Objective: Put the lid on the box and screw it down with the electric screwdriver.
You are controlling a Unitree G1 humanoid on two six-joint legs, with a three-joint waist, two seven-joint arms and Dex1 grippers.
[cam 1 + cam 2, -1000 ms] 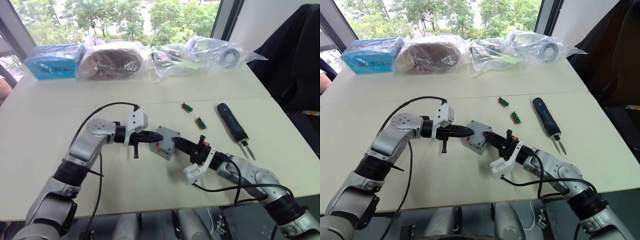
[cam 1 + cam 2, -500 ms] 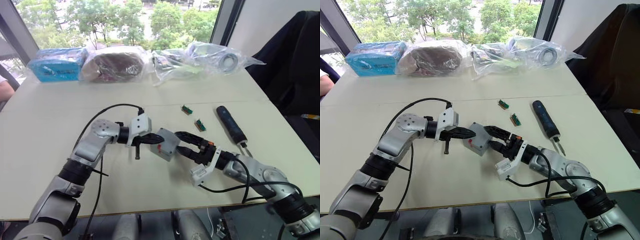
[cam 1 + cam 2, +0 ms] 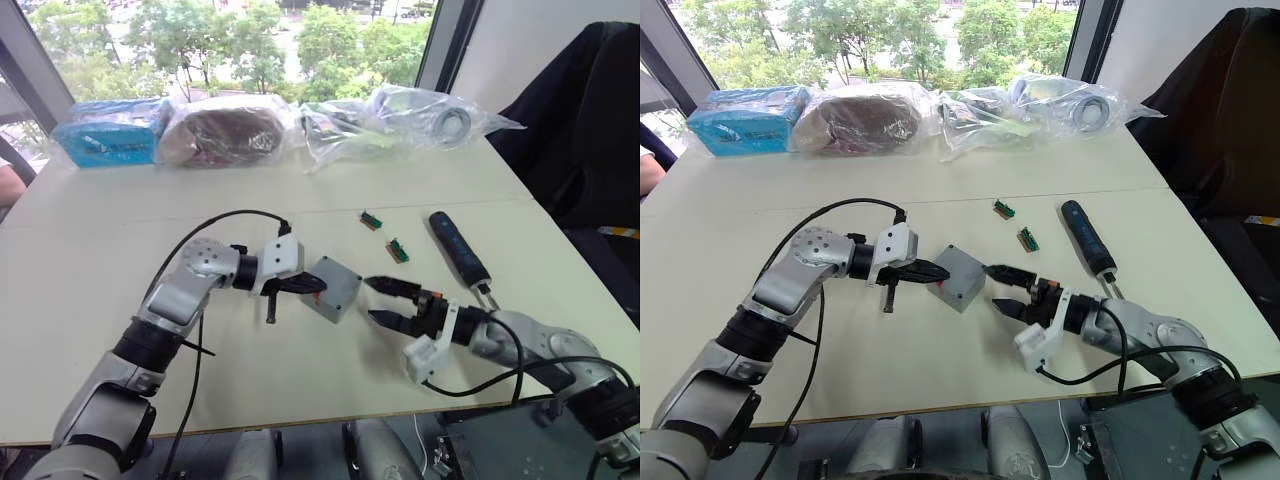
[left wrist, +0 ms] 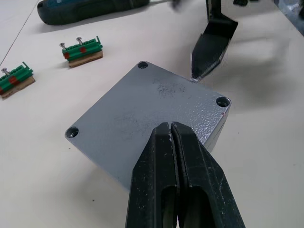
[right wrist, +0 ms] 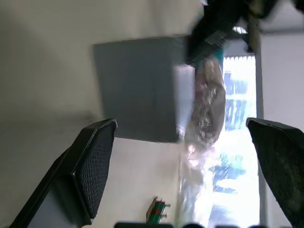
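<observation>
Pulled back from the box (image 3: 333, 288) since a second ago: right gripper (image 3: 392, 302), fingers now spread wide and empty, just beside it toward the table's (image 3: 90, 300) right edge. Closed lid-side up, tilted, mid-table near the front edge; left gripper (image 4: 172, 142) pressed against its top, fingers together. Lid seemingly seated; screwing next. Calls for fetching the electric screwdriver (image 3: 458, 246), lying near the right edge.
</observation>
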